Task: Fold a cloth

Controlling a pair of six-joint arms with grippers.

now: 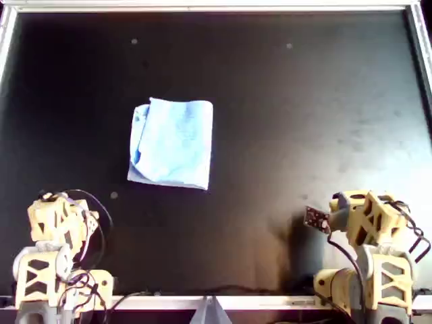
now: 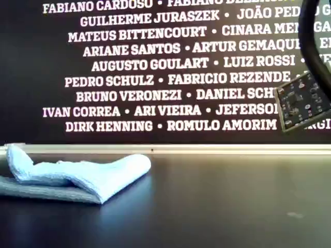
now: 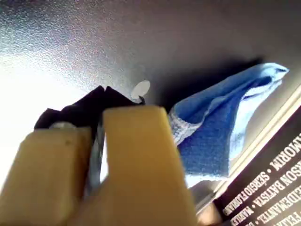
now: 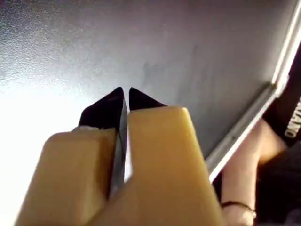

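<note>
Two arms parked at the near edge of the overhead view, neither touching anything. Left to right in that view: left gripper [image 1: 59, 210] at the lower left, fingers pressed together with nothing between them; its wrist view shows the black tips [image 3: 101, 96] closed, cloth lying beyond. Next, the cloth [image 1: 172, 143], light blue, left of centre on the black table [image 1: 304, 101], well apart from both arms. It looks already folded, roughly rectangular, layers stacked. Left edge in the overhead view is bunched and uneven; the exterior view shows a raised flap and a soft hump, not flat. Right gripper [image 1: 337, 214] at the lower right, tips [image 4: 123, 101] shut too, bare table under them, a person's arm [image 4: 244, 179] just past the table rail.

Risks, as a guess: fold may be judged sloppy since the bunched edge is misaligned. Any further pinch could grab only the top layer and undo the fold, or drag the thin fabric across the slick surface.
</note>
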